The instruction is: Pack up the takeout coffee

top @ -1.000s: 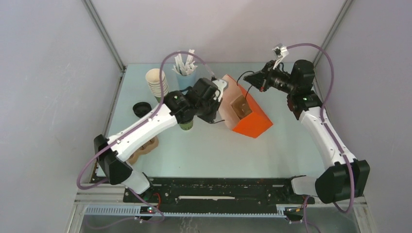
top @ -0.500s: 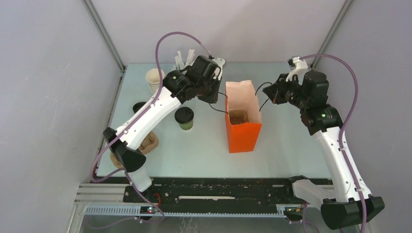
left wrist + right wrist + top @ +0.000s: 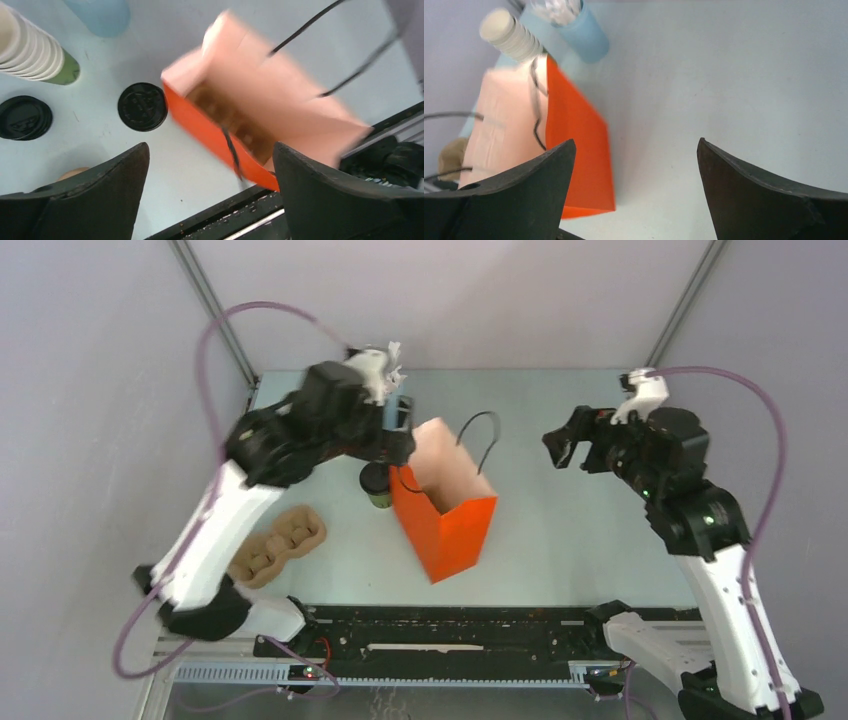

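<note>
Status: takeout coffee [image 3: 377, 485] stands upright on the table [image 3: 580, 540], black lid on, just left of centre in the top view. It sits outside the orange bag [image 3: 447, 525], close against the bag's upper-left side; touching or not, cannot tell. In the left wrist view the lid shows left of centre, just beside the bag's orange wall.

Bag mouth is open, pale pink inside, with thin black cord handles. Something brown lies at its bottom, too blurred to name.

The left gripper [image 3: 398, 425] is released, jaws spread wide with nothing between them, hanging over the bag's upper-left corner. The right gripper [image 3: 562, 445] is also released and empty, right of centre in the top view, apart from the bag and over bare table.

A stack of cups [image 3: 30, 50] is at upper left of the left wrist view, with a light blue cup [image 3: 579, 30] holding white sticks next to it. Loose black lids [image 3: 22, 117] lie at the left edge of that view. A brown cup carrier [image 3: 275, 545] sits lower left in the top view.
</note>
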`<state>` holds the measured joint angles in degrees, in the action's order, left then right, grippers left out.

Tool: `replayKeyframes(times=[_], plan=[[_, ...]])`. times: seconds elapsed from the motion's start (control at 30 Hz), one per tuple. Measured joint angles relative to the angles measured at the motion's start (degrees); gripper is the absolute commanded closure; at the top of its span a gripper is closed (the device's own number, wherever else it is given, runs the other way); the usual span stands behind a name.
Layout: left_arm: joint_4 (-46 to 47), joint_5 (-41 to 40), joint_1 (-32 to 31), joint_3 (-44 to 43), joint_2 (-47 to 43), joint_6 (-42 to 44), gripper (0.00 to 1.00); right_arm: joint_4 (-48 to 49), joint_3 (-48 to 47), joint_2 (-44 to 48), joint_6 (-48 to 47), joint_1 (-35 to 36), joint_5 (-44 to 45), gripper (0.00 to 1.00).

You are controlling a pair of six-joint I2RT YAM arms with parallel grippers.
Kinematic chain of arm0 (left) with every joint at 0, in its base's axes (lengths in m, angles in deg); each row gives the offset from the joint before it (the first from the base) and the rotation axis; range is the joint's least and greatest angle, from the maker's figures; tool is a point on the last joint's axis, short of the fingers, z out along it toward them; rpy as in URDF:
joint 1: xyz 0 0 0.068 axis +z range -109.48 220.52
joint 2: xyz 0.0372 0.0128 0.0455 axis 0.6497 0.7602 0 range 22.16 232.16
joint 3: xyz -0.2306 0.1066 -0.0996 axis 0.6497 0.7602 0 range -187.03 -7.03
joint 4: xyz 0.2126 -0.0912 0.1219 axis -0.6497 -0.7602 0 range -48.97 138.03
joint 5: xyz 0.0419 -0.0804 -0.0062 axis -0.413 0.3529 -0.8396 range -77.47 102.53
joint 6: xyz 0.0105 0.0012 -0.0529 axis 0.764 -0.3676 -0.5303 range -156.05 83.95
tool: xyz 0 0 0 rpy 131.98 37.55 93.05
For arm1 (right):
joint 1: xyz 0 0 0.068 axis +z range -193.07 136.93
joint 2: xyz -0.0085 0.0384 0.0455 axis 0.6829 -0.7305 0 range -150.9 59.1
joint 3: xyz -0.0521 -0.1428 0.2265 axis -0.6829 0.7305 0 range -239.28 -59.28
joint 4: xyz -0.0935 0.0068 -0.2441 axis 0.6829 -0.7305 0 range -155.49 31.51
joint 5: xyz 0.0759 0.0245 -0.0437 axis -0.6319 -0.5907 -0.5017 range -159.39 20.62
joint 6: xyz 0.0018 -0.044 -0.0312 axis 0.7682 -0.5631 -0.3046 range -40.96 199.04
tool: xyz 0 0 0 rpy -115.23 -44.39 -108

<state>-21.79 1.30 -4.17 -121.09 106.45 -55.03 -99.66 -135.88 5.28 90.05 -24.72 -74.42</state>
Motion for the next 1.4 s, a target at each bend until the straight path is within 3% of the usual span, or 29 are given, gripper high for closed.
replayKeyframes(times=[0.2, 0.3, 0.53, 0.8, 1.1, 1.23, 1.4], plan=[[4.0, -0.3, 0.7, 8.8, -20.8, -1.1, 0.00, -7.2, -10.6, 2.5, 4.4, 2.6, 6.7, 0.00], [5.4, 2.1, 0.9, 10.6, -25.0, -2.1, 0.00, -10.1, -15.6, 1.3, 6.3, 4.1, 7.3, 0.00], [7.7, 3.7, 1.0, 11.8, -19.3, -4.8, 0.02, -9.7, -15.8, -1.7, 8.9, 10.2, 5.7, 0.00], [9.5, 6.7, 3.6, 20.3, -16.8, -6.6, 0.05, -3.5, -3.6, -3.7, 10.3, 16.2, 2.6, 0.00], [13.9, 12.2, 4.3, 12.6, -9.1, -6.6, 0.14, 1.5, 6.1, -12.0, 9.3, 28.3, 1.4, 0.00], [16.2, 16.7, 4.3, 1.6, -0.5, -6.5, 0.14, 5.0, 9.2, -10.0, 10.2, 25.6, 0.7, 0.00], [16.9, 20.0, 4.2, -4.3, 5.7, -6.7, 0.14, 10.1, 16.1, -5.5, 11.3, 19.5, -4.0, 0.00]])
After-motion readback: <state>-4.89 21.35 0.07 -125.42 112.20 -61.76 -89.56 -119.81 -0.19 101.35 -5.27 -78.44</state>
